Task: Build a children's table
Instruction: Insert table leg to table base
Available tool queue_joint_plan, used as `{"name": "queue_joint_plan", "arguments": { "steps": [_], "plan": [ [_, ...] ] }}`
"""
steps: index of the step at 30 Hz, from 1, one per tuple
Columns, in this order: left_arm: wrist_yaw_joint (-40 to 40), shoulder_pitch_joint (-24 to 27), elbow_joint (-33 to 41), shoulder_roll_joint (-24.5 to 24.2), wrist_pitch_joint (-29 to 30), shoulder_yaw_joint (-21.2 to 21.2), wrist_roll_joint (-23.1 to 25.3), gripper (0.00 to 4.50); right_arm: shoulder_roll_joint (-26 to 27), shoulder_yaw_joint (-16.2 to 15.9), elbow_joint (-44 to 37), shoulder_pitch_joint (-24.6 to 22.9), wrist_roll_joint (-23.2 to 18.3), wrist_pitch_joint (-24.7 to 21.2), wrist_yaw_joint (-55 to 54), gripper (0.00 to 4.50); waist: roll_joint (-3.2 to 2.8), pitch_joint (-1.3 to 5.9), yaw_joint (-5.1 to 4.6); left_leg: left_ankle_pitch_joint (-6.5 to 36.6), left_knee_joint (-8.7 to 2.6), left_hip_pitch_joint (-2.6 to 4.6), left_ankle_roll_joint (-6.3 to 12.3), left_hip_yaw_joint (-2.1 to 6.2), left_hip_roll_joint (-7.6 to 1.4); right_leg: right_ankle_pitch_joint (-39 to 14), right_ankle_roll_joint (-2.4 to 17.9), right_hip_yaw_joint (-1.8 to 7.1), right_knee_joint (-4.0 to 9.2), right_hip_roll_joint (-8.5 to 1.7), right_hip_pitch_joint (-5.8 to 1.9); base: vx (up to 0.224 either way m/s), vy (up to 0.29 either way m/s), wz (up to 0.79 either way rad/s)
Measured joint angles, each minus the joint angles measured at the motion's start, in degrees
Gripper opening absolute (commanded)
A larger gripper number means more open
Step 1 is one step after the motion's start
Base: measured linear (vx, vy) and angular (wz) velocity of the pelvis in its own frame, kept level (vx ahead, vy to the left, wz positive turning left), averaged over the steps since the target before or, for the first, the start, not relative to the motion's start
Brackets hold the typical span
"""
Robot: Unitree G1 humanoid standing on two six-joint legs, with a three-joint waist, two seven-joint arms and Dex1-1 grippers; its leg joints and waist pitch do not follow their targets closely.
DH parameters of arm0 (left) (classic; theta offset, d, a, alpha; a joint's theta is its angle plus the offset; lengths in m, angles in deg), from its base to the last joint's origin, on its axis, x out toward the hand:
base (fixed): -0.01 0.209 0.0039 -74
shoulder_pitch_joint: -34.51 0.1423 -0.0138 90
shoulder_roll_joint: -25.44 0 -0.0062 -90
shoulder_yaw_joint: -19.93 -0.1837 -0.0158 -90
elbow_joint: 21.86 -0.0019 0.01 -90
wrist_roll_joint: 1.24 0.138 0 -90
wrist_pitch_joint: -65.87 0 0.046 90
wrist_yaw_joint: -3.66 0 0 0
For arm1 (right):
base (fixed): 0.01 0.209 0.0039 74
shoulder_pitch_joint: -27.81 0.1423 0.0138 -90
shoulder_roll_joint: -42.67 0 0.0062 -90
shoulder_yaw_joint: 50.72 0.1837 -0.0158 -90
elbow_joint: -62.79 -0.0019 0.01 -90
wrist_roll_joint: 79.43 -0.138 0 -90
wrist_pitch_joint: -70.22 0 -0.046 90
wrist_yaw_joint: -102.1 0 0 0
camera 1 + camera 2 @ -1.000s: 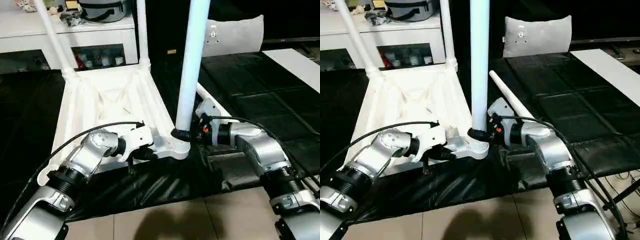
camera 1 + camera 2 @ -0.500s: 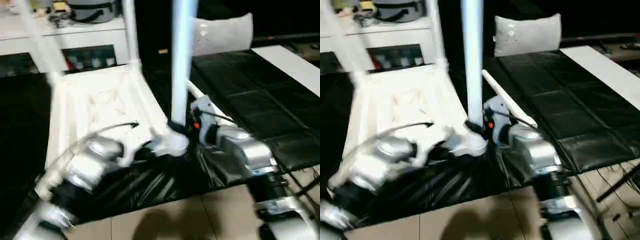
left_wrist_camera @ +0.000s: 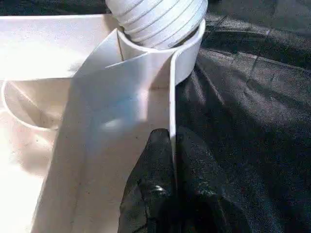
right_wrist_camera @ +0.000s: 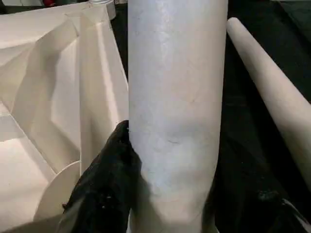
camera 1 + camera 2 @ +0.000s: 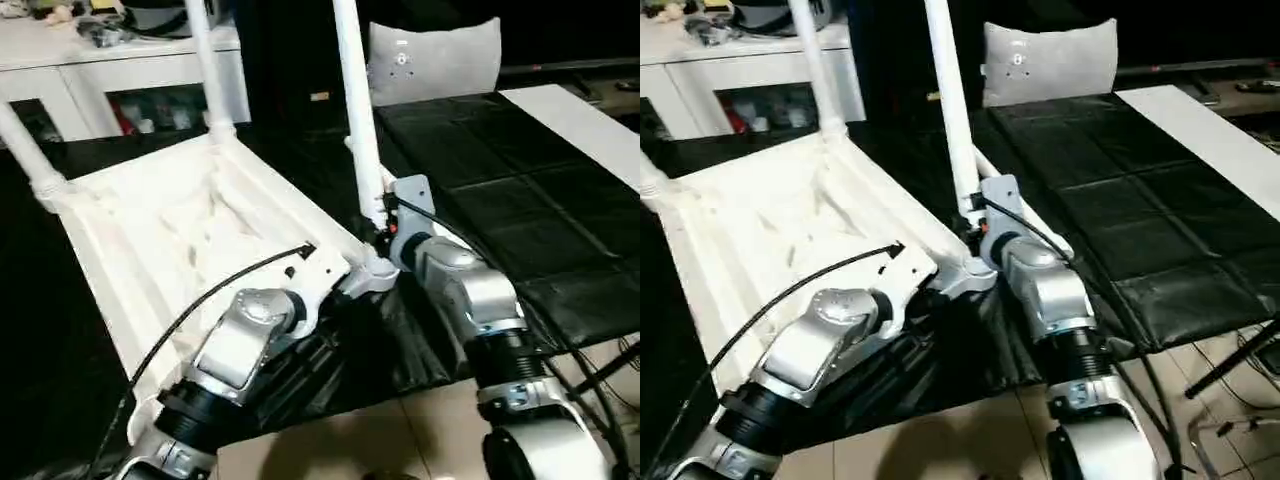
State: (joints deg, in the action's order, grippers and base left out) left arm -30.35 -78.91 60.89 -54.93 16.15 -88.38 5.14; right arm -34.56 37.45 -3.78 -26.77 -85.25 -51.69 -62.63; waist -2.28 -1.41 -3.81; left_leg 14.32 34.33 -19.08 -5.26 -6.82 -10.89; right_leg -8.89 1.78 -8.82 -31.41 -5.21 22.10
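No writing is legible. The upturned white plastic ribbed tabletop [image 5: 190, 235] fills the frame's left-centre on black matting [image 5: 500, 190]. The left gripper [image 3: 173, 160] pinches its rim; the right gripper [image 4: 165, 194] clamps the upright white tapered leg [image 5: 358, 130] centre-frame.

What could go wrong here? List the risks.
1. The right hand grips the leg low at the corner socket, and the leg tilts; it may bind or seat crooked.
2. The left hand pinches only the tabletop's thin rim, so the top may slip.
3. A loose leg lies close beside the right hand and could be knocked.
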Motion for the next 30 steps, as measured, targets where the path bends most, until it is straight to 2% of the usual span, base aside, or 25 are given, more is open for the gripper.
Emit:
{"name": "queue_joint_plan", "arguments": {
  "steps": [6, 7, 10, 12, 15, 21, 26, 30],
  "plan": [
    [0.0, 0.0, 0.1, -0.2, 0.0, -0.1, 0.0, 0.00, 0.2, 0.3, 0.9, 0.2, 0.0, 0.9, 0.1, 1.86, 0.00, 0.00, -0.17, 0.1, 0.00, 0.01, -0.10, 0.01, 0.00, 0.0, 0.0, 0.02, 0.00, 0.00, 0.00, 0.000, 0.000, 0.00],
    [0.0, 0.0, 0.1, -0.2, 0.0, -0.1, 0.0, 0.00, 0.3, 0.3, 1.4, 0.2, -0.1, 1.5, 0.1, 2.21, 0.00, 0.00, -0.21, 0.1, 0.00, 0.01, -0.10, 0.01, 0.01, 0.0, 0.0, 0.03, 0.00, 0.00, 0.00, 0.000, 0.000, 0.00],
    [0.1, 0.0, 0.1, -0.3, -0.2, -0.2, 0.0, 0.00, 0.5, 0.7, 2.2, 0.2, -0.2, 2.5, 0.2, 2.21, -0.01, -0.01, -0.23, 0.1, 0.00, 0.01, -0.10, -0.01, 0.00, 0.0, 0.0, 0.02, 0.00, 0.00, 0.00, 0.000, 0.000, 0.00],
    [0.1, 0.0, 0.1, -0.3, -0.3, -0.3, -0.2, 0.00, 0.5, 1.0, 2.2, 0.1, -0.3, 2.6, 0.2, 2.63, -0.02, -0.02, -0.17, 0.1, -0.01, 0.00, -0.11, 0.00, 0.00, 0.0, 0.0, 0.02, 0.00, -0.01, 0.00, 0.000, 0.000, 0.00],
    [0.1, 0.0, 0.1, -0.5, -0.8, -0.3, -0.5, 0.00, 0.2, 0.9, 2.3, -1.6, -0.4, 2.8, 1.5, 2.75, -0.10, -0.09, -0.09, 0.1, -0.04, -0.05, -0.10, -0.02, 0.02, 0.0, 0.0, 0.04, 0.00, -0.03, 0.04, 0.000, 0.000, 0.00],
    [0.1, 0.0, -0.2, -1.3, -2.2, -0.6, -0.6, 0.00, -0.6, 0.6, -0.6, -5.4, -0.8, 3.4, 4.0, 3.42, -0.26, -0.21, -0.09, 0.0, -0.04, -0.03, -0.09, -0.10, 0.00, 0.0, 0.0, 0.06, -0.04, -0.02, 0.09, 0.000, 0.000, 0.00],
    [0.2, -0.2, -0.6, -2.1, -3.5, -0.7, -0.5, 0.00, -1.4, -1.3, -3.2, -8.9, -0.9, 3.5, 6.5, 3.87, -0.37, -0.29, -0.23, 0.0, -0.04, -0.06, -0.10, -0.11, -0.04, 0.0, 0.0, 0.09, -0.12, 0.01, 0.19, 0.000, 0.000, 0.00],
    [0.2, -0.2, -0.8, -2.3, -4.0, -0.7, -0.5, 0.00, -1.7, -1.8, -3.6, -8.9, -1.2, 3.4, 7.2, 4.12, -0.39, -0.33, -0.21, -0.1, -0.03, -0.07, 0.02, -0.18, -0.03, 0.0, 0.0, 0.18, -0.26, -0.01, 0.30, 0.000, 0.000, 0.00]
  ]
}}
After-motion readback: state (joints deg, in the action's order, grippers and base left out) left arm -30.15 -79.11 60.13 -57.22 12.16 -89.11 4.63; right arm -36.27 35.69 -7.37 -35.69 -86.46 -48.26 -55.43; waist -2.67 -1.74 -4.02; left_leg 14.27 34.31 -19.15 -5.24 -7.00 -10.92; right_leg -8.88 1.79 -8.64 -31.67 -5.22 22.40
